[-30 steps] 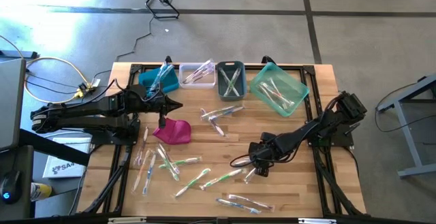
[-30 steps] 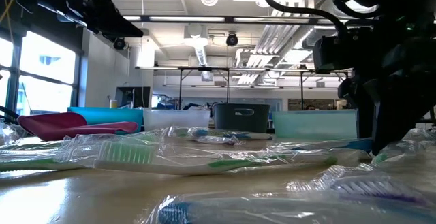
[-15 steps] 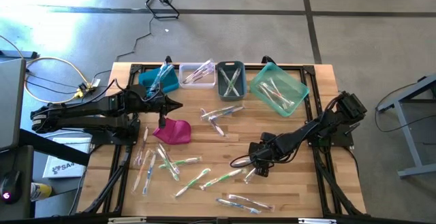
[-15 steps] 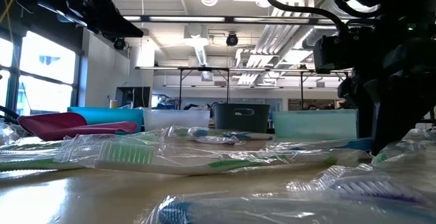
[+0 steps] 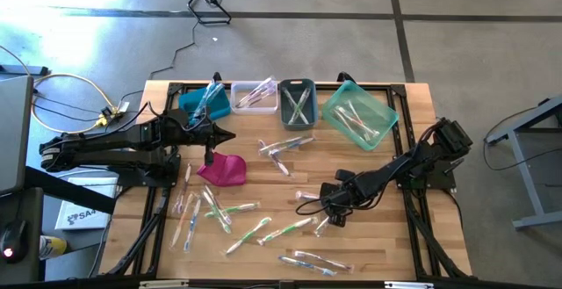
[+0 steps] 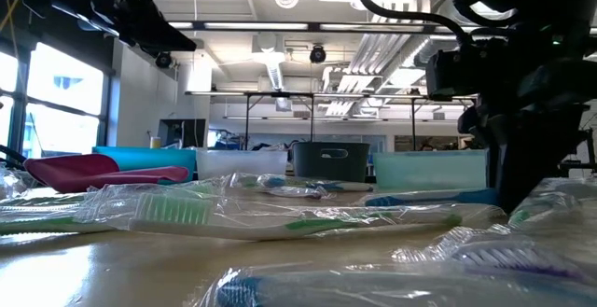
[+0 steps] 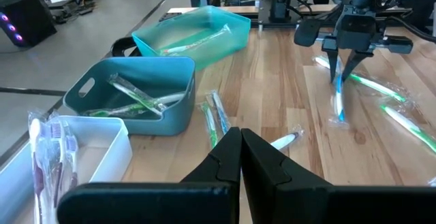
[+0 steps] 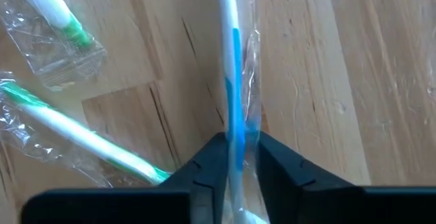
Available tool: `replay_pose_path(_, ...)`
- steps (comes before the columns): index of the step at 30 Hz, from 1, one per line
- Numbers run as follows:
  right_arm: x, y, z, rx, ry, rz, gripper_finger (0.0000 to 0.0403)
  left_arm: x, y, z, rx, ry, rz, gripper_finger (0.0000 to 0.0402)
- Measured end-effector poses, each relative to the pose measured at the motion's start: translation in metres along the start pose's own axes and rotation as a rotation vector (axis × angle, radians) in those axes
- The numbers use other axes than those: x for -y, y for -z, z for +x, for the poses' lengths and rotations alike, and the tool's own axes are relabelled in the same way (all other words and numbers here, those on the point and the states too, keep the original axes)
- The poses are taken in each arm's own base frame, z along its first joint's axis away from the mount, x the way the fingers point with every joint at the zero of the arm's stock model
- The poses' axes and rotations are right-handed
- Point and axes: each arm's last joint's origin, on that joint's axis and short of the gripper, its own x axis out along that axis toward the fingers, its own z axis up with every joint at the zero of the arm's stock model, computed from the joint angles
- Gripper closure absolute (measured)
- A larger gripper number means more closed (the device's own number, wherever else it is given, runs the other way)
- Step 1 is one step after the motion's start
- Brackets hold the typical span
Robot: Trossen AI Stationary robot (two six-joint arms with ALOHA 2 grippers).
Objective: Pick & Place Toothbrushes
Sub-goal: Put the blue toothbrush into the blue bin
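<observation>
Right fingers [image 8: 235, 157] just went from wide to pinched on a blue-and-white toothbrush [image 8: 231, 74] in its clear wrapper. A second ago they stood spread over it on the table [image 5: 386, 245]; now the handle sits clamped between them. High view puts the right gripper [image 5: 327, 203] mid-table, right of centre, with the brush sticking out toward the middle, a little shifted from where it lay. From the left wrist view the brush shows between my right fingers [image 7: 338, 66], but I can't tell if the far end is clear of the wood.

Meaning: grasp looks made, so lift-and-carry is next. My guess is it goes to one of the bins along the far edge: teal bin [image 5: 359, 113], grey bin [image 5: 297, 103], white bin [image 5: 254, 96] and blue bin [image 5: 205, 102] all hold brushes already. The wrapper is slippery and I'm holding near one end, so the brush could pivot or slide on the way.

Left fingers [image 7: 240, 157] pressed together, holding nothing; left arm hasn't moved, parked near the pink pouch [image 5: 222, 169].

Plenty of toothbrushes [image 5: 219, 212] left scattered across the near half, so early-to-middle of the job.
</observation>
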Motion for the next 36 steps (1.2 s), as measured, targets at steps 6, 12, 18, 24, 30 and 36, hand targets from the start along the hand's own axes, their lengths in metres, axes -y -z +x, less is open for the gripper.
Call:
replay_pose_path(6, 0.000, 0.000, 0.000, 0.001, -0.002, 0.002, 0.0378, 0.000, 0.000, 0.000, 0.000, 0.000, 0.001, 0.0396)
replay_pose_path(12, 0.000, 0.000, 0.000, -0.001, -0.004, 0.001, 0.0383, 0.000, 0.000, 0.000, 0.000, 0.000, 0.000, 0.0396)
replay_pose_path(18, 0.002, -0.002, -0.004, 0.002, -0.018, 0.009, 0.0386, 0.000, 0.000, 0.000, 0.000, 0.000, 0.000, 0.0396)
replay_pose_path(24, 0.010, -0.014, -0.027, 0.069, -0.061, 0.040, 0.0386, 0.000, 0.000, 0.000, -0.004, 0.000, 0.000, 0.0396)
replay_pose_path(30, 0.022, -0.031, -0.062, 0.206, -0.063, 0.048, 0.0386, 0.000, 0.001, 0.000, -0.006, 0.001, 0.000, 0.0396)
replay_pose_path(36, 0.039, -0.036, -0.098, 0.318, 0.048, 0.052, 0.0386, 0.000, 0.002, 0.000, -0.016, 0.002, -0.001, 0.0396)
